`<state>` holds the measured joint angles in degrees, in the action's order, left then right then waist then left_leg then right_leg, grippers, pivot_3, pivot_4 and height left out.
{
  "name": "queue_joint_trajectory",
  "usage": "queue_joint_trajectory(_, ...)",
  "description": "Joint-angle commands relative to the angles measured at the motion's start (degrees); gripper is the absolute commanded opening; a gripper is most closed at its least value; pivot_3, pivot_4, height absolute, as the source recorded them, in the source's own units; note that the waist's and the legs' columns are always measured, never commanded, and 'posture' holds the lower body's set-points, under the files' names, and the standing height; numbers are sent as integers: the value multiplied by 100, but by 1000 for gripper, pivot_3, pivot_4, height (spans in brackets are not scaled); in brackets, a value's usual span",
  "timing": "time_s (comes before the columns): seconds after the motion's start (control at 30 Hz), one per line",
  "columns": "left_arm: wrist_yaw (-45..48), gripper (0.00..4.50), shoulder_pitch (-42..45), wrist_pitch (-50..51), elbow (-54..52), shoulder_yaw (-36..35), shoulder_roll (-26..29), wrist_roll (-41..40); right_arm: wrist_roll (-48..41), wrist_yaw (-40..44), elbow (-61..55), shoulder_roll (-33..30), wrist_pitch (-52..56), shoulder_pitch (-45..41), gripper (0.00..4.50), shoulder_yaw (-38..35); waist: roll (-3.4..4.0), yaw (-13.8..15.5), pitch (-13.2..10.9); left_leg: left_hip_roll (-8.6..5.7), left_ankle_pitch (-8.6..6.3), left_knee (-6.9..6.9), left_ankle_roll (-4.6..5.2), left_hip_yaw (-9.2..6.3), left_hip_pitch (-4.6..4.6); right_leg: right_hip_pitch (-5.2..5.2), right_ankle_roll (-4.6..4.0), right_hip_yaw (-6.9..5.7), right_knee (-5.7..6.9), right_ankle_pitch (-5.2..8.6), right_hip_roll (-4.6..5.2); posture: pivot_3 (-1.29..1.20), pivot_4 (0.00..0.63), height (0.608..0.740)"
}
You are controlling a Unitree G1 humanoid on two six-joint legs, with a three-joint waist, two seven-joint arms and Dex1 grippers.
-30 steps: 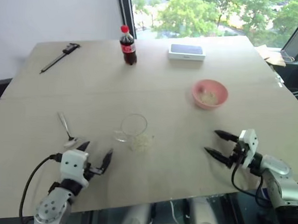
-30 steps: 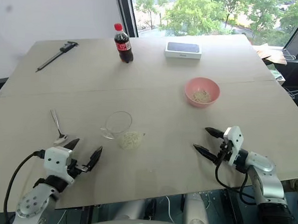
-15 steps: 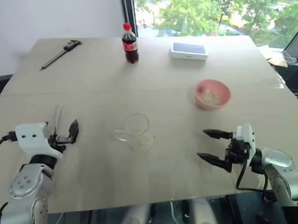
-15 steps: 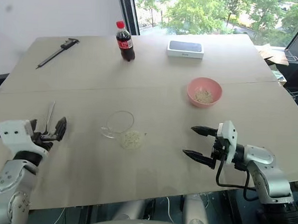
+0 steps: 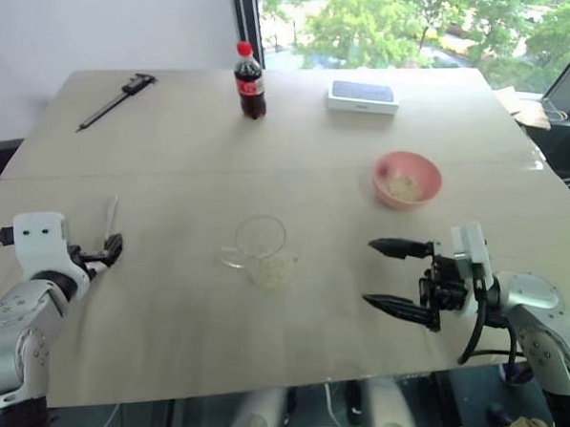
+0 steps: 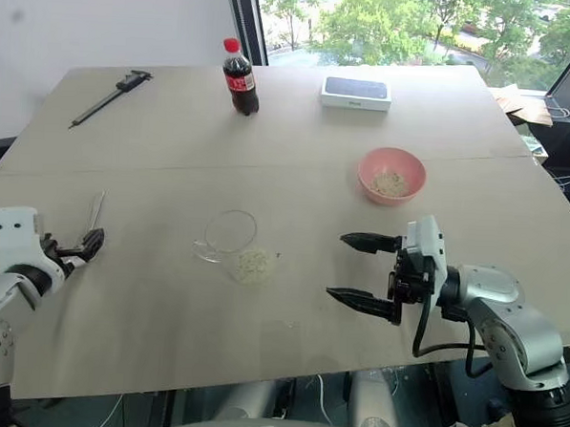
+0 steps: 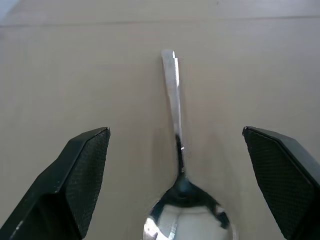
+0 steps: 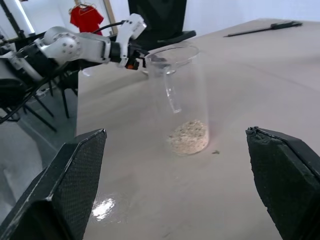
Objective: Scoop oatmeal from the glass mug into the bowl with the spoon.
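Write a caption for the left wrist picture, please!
Two open black fingers straddle a shiny silver spoon lying flat on the tan table.

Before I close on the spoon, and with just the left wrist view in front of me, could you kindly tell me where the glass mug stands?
Observer: The glass mug stands upright mid-table, to the right of the spoon and well apart from it.
Operator: Is there anything in it?
Observer: Yes, a little oatmeal lies at its bottom.
Operator: And the other arm?
Observer: The right gripper is open and empty. It points at the glass mug from the other side without touching it.
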<state>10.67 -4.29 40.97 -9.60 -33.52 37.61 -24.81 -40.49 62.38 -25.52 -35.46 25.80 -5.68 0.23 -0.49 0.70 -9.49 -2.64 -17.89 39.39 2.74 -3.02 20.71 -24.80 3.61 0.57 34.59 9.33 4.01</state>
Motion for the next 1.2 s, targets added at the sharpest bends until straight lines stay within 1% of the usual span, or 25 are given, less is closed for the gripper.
queue_joint_trajectory(0.03,342,4436,193,32,465,95,191,56,-95,-105,-80,27,3,-139,4500,-95,0,4,0,-1,0,0,-1,1,0,0,0,1,-1,0,2,0,150,740)
queue_joint_trajectory(0.13,779,4436,250,67,1002,558,375,231,-119,-103,-86,0,35,-196,4500,-100,0,12,0,-2,1,-1,-2,-1,0,-1,0,-2,0,0,2,0,150,740)
queue_joint_trajectory(0.23,1037,4436,317,143,1378,669,467,256,-123,-82,-38,-45,34,-253,4500,-142,28,14,13,-5,2,-2,-4,-4,-3,0,0,-2,6,0,7,0,150,740)
queue_joint_trajectory(0.27,1078,3917,335,147,1449,655,478,256,-132,-75,-22,-57,35,-262,4500,-160,34,13,16,-5,2,-2,-3,-3,-5,0,0,-2,7,0,7,0,150,740)
queue_joint_trajectory(0.3,1115,3641,345,144,1531,659,510,285,-144,-76,-12,-63,39,-273,4500,-174,37,12,18,-5,2,-2,-3,-3,-5,1,0,-1,8,0,8,0,150,740)
queue_joint_trajectory(0.33,1140,3221,359,159,1600,653,529,304,-154,-74,-7,-70,41,-279,4500,-183,38,11,19,-5,1,-2,-1,-3,-7,1,0,-1,11,0,8,0,150,740)
queue_joint_trajectory(0.43,1207,1756,377,209,1724,610,530,309,-148,-59,-3,-91,24,-273,4500,-181,51,-2,26,-1,-3,-3,6,-3,-12,1,0,0,18,1,6,0,150,740)
queue_joint_trajectory(0.47,1222,1365,373,228,1733,594,519,303,-146,-53,-2,-98,19,-269,4500,-182,57,-14,29,1,-3,-3,6,-3,-13,1,0,0,19,1,5,0,150,740)
queue_joint_trajectory(0.53,1223,393,380,297,1744,514,462,242,-145,-44,10,-106,18,-282,4500,-180,64,-42,34,5,-3,-5,6,0,-18,1,-1,4,22,2,2,0,150,740)
queue_joint_trajectory(0.57,1204,34,390,347,1746,448,422,192,-139,-37,27,-110,15,-300,4500,-174,67,-51,35,6,-2,-6,6,1,-20,1,-1,5,24,2,2,0,150,740)
queue_joint_trajectory(0.63,1185,34,384,396,1729,369,385,157,-136,-22,63,-118,15,-337,4500,-171,70,-73,37,6,-2,-7,6,2,-22,1,-2,6,25,3,2,0,150,740)
queue_joint_trajectory(0.73,1148,34,317,200,1647,316,358,250,-140,1,111,-124,18,-394,4500,-173,70,-105,38,5,-2,-7,6,3,-23,1,-2,8,25,2,3,0,150,740)
queue_joint_trajectory(0.83,967,34,351,-303,1367,185,308,399,-101,-19,213,-107,17,-488,4500,-167,69,-127,37,5,-2,-8,6,3,-23,1,-3,9,25,2,5,0,150,740)
queue_joint_trajectory(0.93,863,34,525,-655,1028,-4,198,325,16,-165,355,-65,48,-645,4500,-118,52,-123,27,7,-2,-8,5,1,-19,0,-4,8,24,1,10,0,150,740)
queue_joint_trajectory(1.0,896,34,608,-941,728,-1,232,365,76,-336,504,14,73,-828,4500,-112,20,-118,13,7,-1,-7,2,-4,-9,-8,-6,6,23,0,12,0,150,740)
queue_joint_trajectory(1.07,873,34,762,-1186,458,15,294,417,60,-568,685,119,206,-1124,4500,-152,-10,-102,3,6,12,-7,-23,-8,7,-21,-13,3,22,-5,15,0,150,740)
queue_joint_trajectory(1.13,816,34,1175,-1341,127,23,339,334,-56,-998,937,295,495,-1633,4500,-276,-19,-93,-3,3,13,-7,-24,-10,22,-31,-15,1,19,-7,19,0,150,740)
queue_joint_trajectory(1.2,974,34,1572,-1489,-207,140,390,210,-216,-1504,1075,549,842,-2153,4500,-374,-33,-73,-11,0,16,-6,-30,-10,44,-49,-21,-1,19,-13,26,0,150,740)
